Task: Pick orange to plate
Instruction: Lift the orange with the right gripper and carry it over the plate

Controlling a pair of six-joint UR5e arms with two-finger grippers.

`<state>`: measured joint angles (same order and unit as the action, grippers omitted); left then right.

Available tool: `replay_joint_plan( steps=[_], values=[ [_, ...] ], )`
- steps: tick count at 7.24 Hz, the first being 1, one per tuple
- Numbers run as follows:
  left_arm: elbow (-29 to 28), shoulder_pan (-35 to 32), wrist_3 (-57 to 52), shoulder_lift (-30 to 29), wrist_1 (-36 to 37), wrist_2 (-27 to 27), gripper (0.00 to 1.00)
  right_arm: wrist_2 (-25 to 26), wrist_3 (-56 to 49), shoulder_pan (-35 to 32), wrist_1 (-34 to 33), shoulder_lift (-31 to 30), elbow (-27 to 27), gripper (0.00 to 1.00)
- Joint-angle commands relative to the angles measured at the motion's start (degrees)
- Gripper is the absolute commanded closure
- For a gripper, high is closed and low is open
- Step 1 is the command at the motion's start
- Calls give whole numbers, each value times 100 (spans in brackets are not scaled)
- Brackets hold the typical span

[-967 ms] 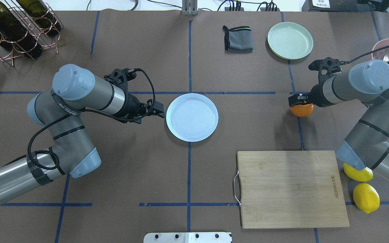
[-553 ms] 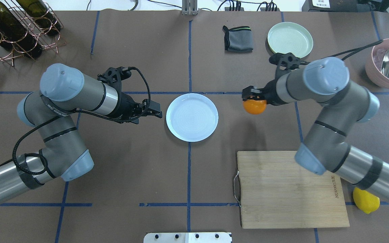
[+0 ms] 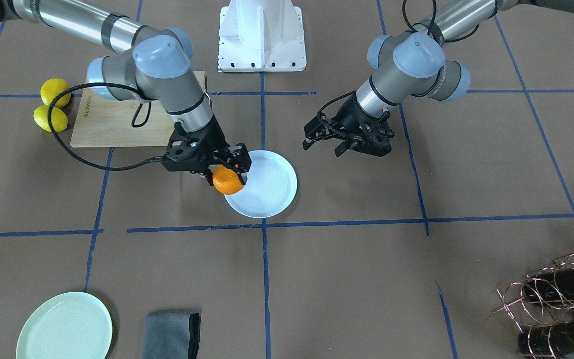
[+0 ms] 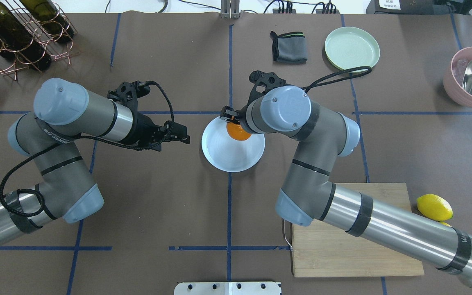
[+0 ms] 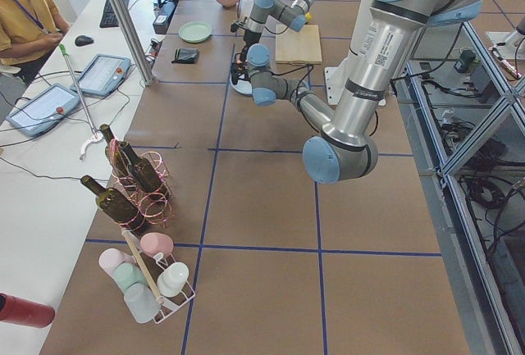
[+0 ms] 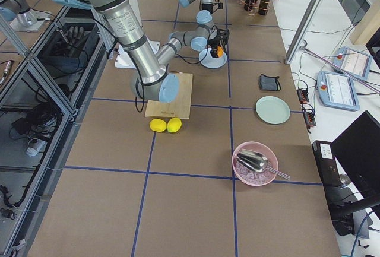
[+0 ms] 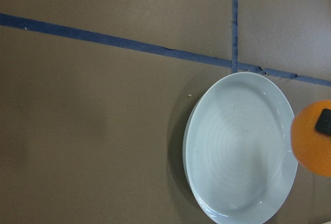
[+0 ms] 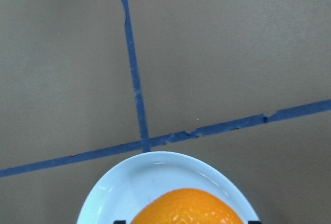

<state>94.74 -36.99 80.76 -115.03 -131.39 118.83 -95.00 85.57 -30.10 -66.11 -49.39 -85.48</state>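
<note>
Gripping the orange (image 3: 228, 183) between its fingers, the right gripper (image 3: 226, 174) held it over the white plate's (image 3: 273, 199) right edge.

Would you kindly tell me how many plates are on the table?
2: the white plate at the table's centre, and the mint-green plate beside the grey cloth.

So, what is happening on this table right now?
The right gripper is shut on the orange and holds it over the white plate, near the rim on the right arm's side. The orange is not yet released, and I cannot tell whether it touches the plate. The left gripper hangs open and empty on the plate's other side. Two lemons lie by the cutting board.
</note>
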Motion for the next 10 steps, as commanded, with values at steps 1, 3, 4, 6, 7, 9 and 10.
replay_joint_plan(
  steps=[1, 3, 4, 6, 7, 9, 10],
  values=[
    [10, -1, 1, 33, -1, -9, 1, 261, -40, 214, -7, 105, 355, 88],
    [-8, 8, -8, 33, -1, -26, 1, 280, -58, 303, -7, 192, 550, 56],
    [-8, 8, -8, 33, -1, -26, 1, 280, -85, 303, -33, 210, 559, 1],
    [1, 8, 1, 33, -1, -26, 1, 280, -199, 294, -50, 298, 559, 0],
    [1, 8, 1, 33, -1, -26, 1, 271, -208, 294, -42, 298, 542, 0],
    [9, -1, 1, 33, -1, -26, 1, 71, -208, 172, -59, 237, 280, 0],
    [18, -1, -8, 33, -1, -18, 1, -157, -208, 58, -338, 106, -70, 0]
  ],
)
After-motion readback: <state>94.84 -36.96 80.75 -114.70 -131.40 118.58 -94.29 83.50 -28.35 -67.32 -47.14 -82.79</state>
